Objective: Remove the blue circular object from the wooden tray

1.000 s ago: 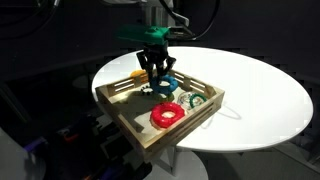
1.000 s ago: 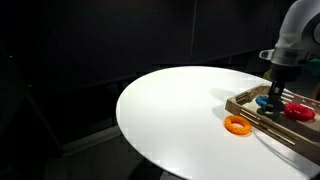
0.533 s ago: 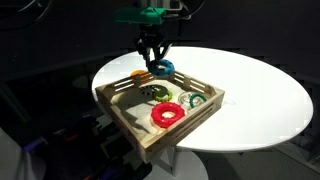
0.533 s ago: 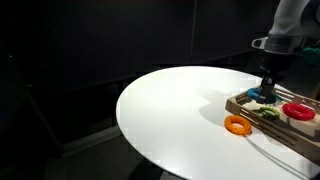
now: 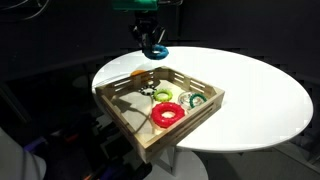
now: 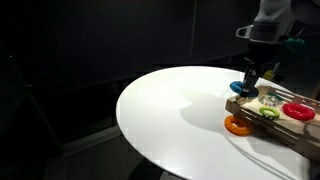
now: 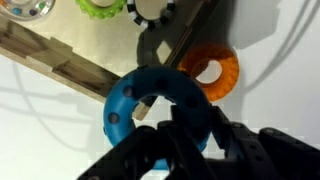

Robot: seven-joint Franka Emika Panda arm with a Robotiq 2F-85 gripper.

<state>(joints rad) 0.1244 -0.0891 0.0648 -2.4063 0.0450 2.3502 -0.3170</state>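
My gripper [image 5: 151, 40] is shut on the blue circular object [image 5: 158, 50], a blue-teal ring, and holds it in the air above the far rim of the wooden tray [image 5: 122, 104]. In an exterior view the gripper [image 6: 250, 78] hangs with the ring [image 6: 247, 88] over the tray's far corner. In the wrist view the ring [image 7: 128, 100] sits between the dark fingers [image 7: 188, 128], above the tray rail [image 7: 60, 62].
A red ring [image 5: 168, 114], a green ring [image 5: 163, 95] and a green-and-white ring [image 5: 193, 99] lie in the tray. An orange ring [image 6: 236, 125] lies on the white round table [image 6: 170, 110] just outside the tray, also seen in the wrist view [image 7: 212, 70].
The gripper has risen out of the tray with the blue ring in it and moved toward the tray's rim by the orange ring. The other rings have not moved.
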